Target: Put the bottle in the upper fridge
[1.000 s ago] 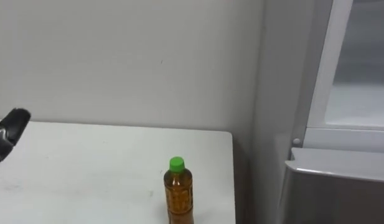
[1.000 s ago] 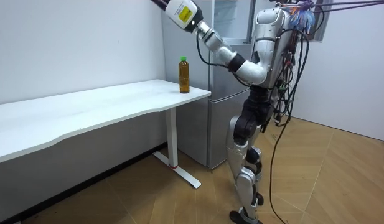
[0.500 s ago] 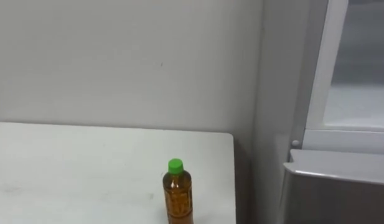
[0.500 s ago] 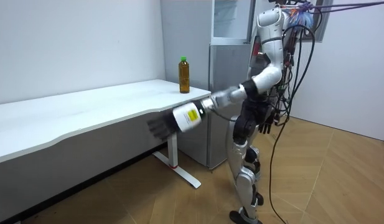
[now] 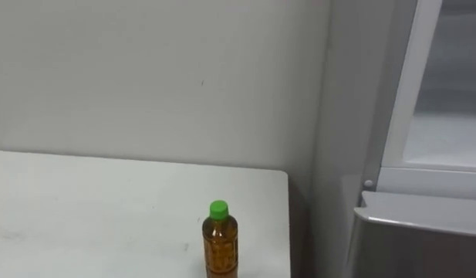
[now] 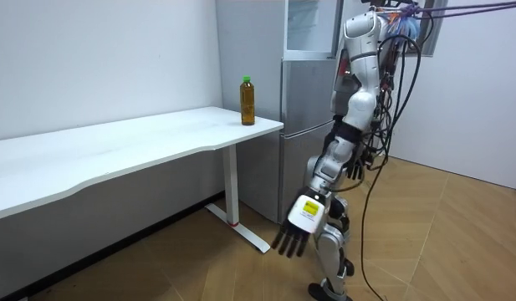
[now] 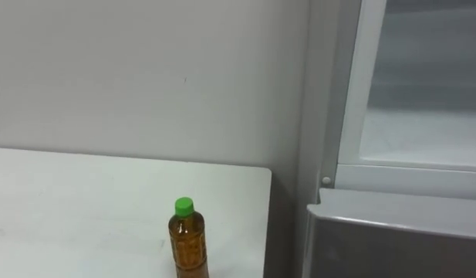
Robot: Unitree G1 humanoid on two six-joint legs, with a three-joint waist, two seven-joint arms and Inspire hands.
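A clear plastic bottle (image 5: pixel 221 249) filled with amber-brown drink and closed with a bright green cap stands on a white desk (image 5: pixel 83 208). It is upright, its long axis vertical and the cap pointing straight up; a label wraps its middle, though the eye views cut off its lower part. It sits on the desk's right end, close to the right edge and well away from the plain pale wall (image 5: pixel 145 77), with bare desk top around it. Just right of the desk, across a narrow gap, stands a tall grey fridge (image 5: pixel 423 239); its lower door is shut, and above it the upper compartment shows a pale frame around a lighter panel. Nothing stands between the bottle and the fridge. In the room view the robot stands upright on the wooden floor (image 6: pixel 199 267) in front of the fridge, off the desk's right end and apart from the bottle. Its left hand (image 6: pixel 291 238) hangs low beside its leg, well below the desk top, fingers straight and spread apart, holding nothing. Its right hand (image 6: pixel 355 170) shows as a dark shape by the hip on the body's far side; it is open.
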